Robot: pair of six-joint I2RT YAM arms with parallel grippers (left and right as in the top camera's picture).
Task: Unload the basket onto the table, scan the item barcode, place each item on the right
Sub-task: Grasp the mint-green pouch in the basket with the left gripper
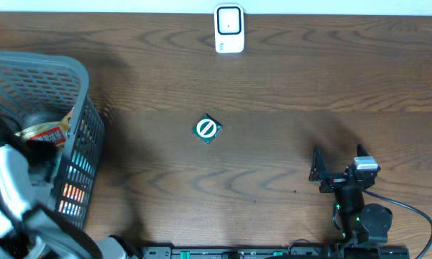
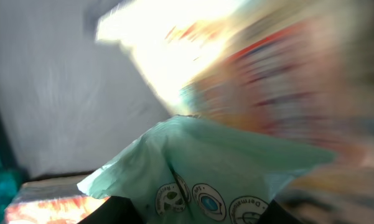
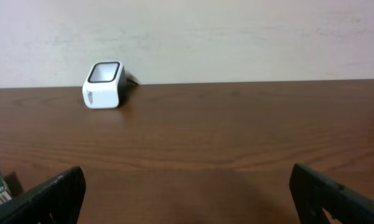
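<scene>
From overhead, the left arm (image 1: 7, 183) reaches into the grey basket (image 1: 72, 79) at the table's (image 1: 287, 93) left end. The left gripper (image 1: 39, 152) is low among the contents, beside a red-and-yellow pack (image 1: 49, 132) whose print is too small to read. How far its jaws stand apart cannot be told from here. The right gripper (image 1: 336, 171) rests at the near right with its jaws spread wide, holding and touching nothing. The white barcode scanner (image 1: 228, 29) stands at the far edge, and a small green square pack (image 1: 207, 129) with a white circle-and-slash mark lies mid-table, turned corner-on. The left wrist view is heavily blurred. A pale green packet (image 2: 199, 168) fills the lower middle, inside the basket, in front of a bright, colourful pack (image 2: 280, 93). It carries a row of round emblems, and one reads "Derm", the rest cut off. Its upper edge rises toward the top of the frame, but its long axis and whether the jaws grip it cannot be told. In the right wrist view, the two dark fingers (image 3: 50, 196) sit at opposite edges with bare table between them. The scanner (image 3: 104, 84) stands far off with its dark window tilted up toward the camera.
</scene>
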